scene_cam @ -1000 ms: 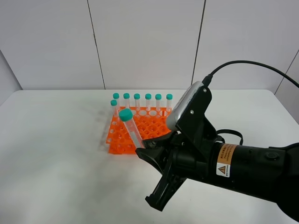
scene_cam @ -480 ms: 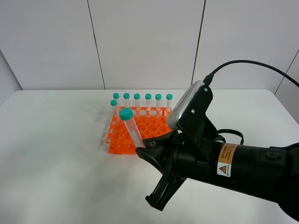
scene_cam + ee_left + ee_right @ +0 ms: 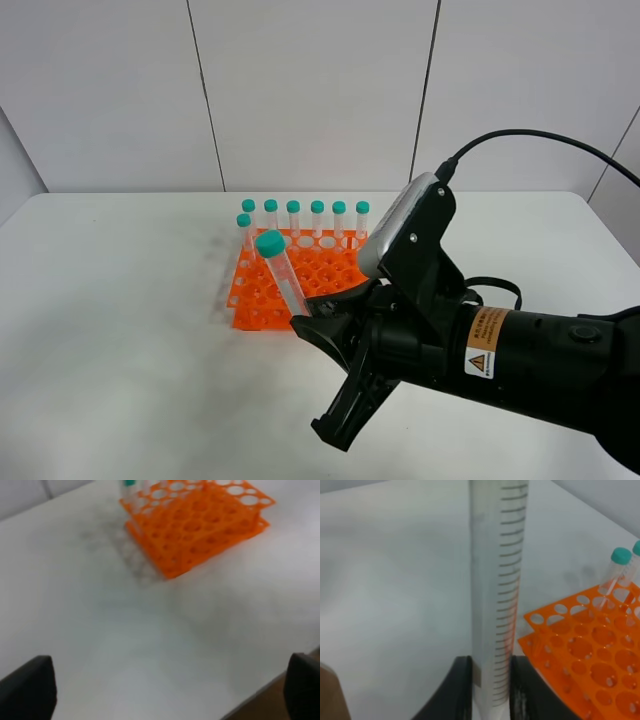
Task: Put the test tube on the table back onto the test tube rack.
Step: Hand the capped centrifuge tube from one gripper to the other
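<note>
Orange rack (image 3: pixel 256 300) sits mid-frame on the white table (image 3: pixel 120 330), with seven capped tubes (image 3: pixel 317 216) along its back. The right claw (image 3: pixel 305 322) pinches the test tube (image 3: pixel 283 275) by its lower end, tilted, overlapping the rack's front. The left claw (image 3: pixel 165 687) is spread wide.

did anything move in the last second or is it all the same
Nothing visibly changed. The right claw keeps the test tube clamped at its lower end, tilted with the cap up, by the test tube rack. The seven racked tubes stand as before.
</note>
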`<state>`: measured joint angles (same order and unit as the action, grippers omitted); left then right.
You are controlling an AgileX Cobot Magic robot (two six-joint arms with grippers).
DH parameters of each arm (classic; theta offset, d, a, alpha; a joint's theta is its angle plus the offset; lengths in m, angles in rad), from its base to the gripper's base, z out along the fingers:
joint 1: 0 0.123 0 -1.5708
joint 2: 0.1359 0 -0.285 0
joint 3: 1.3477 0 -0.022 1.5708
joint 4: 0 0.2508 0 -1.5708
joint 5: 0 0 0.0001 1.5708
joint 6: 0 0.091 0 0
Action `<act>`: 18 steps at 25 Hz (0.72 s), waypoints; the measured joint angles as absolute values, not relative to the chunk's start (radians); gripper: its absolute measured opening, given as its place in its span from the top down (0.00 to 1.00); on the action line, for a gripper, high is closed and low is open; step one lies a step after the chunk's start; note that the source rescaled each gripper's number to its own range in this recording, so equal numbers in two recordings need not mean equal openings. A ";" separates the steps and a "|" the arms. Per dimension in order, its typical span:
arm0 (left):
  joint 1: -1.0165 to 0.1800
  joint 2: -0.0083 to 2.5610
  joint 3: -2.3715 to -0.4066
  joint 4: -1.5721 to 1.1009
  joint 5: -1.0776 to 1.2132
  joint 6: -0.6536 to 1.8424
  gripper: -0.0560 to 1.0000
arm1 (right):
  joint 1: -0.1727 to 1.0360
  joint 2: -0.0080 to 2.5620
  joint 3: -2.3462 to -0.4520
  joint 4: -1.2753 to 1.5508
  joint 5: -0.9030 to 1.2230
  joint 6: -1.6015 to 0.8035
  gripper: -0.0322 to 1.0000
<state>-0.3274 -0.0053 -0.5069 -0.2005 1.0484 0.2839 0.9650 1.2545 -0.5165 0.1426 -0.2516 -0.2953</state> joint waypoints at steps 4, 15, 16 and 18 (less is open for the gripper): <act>-0.327 -0.005 -0.516 -0.379 0.948 0.366 0.00 | 0.965 1.255 -0.516 0.143 -0.252 -0.295 0.96; -0.328 0.290 -0.523 -0.733 0.705 0.646 0.00 | 0.965 1.255 -0.516 0.144 -0.252 -0.295 0.96; -0.328 0.335 -0.523 -0.771 0.685 0.696 0.00 | 0.965 1.255 -0.516 0.144 -0.252 -0.295 0.96; -0.328 0.426 -0.523 -0.868 0.650 0.817 0.00 | 0.965 1.255 -0.516 0.144 -0.252 -0.295 0.96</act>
